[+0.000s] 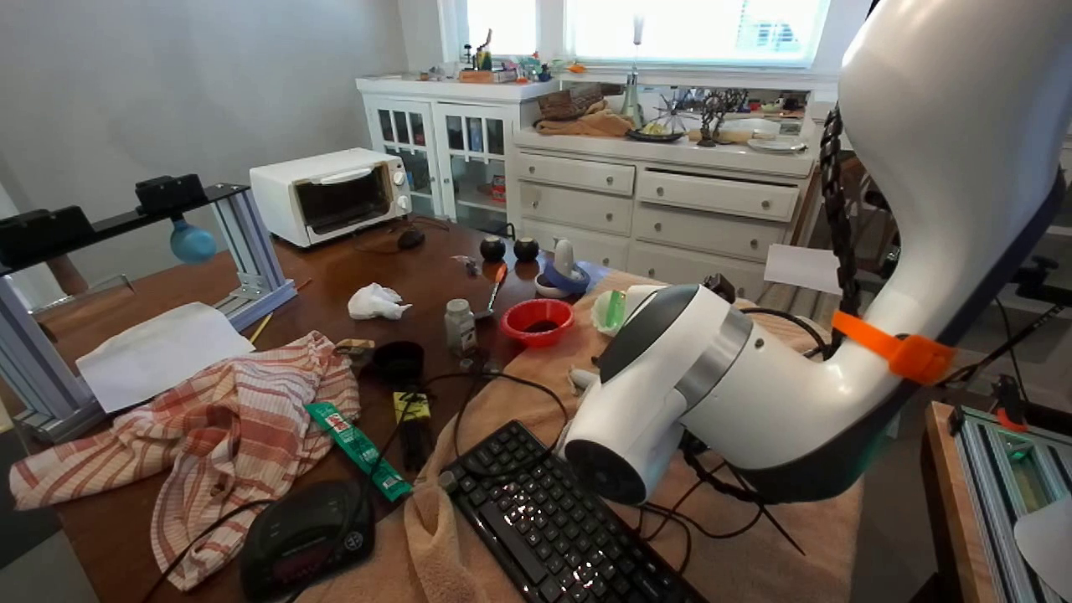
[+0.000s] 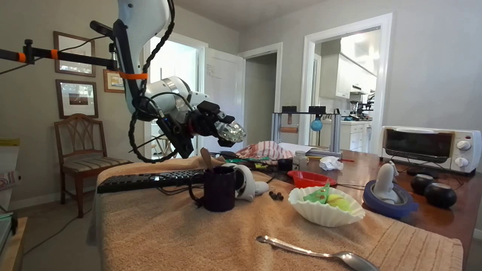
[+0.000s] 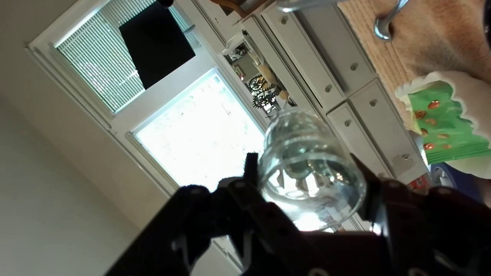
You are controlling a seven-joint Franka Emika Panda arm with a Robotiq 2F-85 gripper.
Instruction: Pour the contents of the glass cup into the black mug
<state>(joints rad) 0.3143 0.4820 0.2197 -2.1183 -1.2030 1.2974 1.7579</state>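
Observation:
The clear glass cup is between my two fingers in the wrist view, and it also shows in an exterior view. My gripper is shut on it, one finger on each side. The cup is tilted, nearly on its side, held in the air above table height. I cannot tell what is inside it. The black mug stands upright on the tan towel, handle to the left, with a wooden handle sticking out of it. The mug is lower than the gripper and nearer that camera. The arm hides the gripper and cup in an exterior view.
A black keyboard, a red bowl, a white fluted bowl with a green packet, and a metal spoon lie around the mug. Small dark balls sit beside it. Another dark cup stands near a jar.

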